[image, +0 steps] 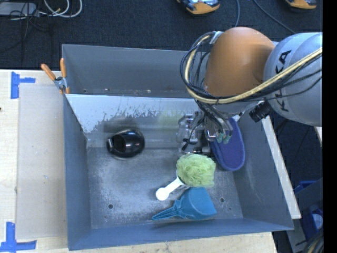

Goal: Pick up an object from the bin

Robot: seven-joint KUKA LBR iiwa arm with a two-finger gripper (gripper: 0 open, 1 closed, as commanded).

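Grey metal bin [79,157], my gripper [199,143] low at centre-right.
It hangs just behind a green sponge [196,171], beside a blue slipper [233,147]; open or closed, I cannot tell.

you're looking at a robotics lab: a kuka arm [297,62] reaches over a grey metal bin [121,75], and loose cables [59,0] trail across the dark surface behind it

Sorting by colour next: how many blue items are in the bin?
2. A light blue plastic funnel lies by the near wall of the grey metal bin; a dark blue oval piece lies right, partly under the arm, which may hide others.
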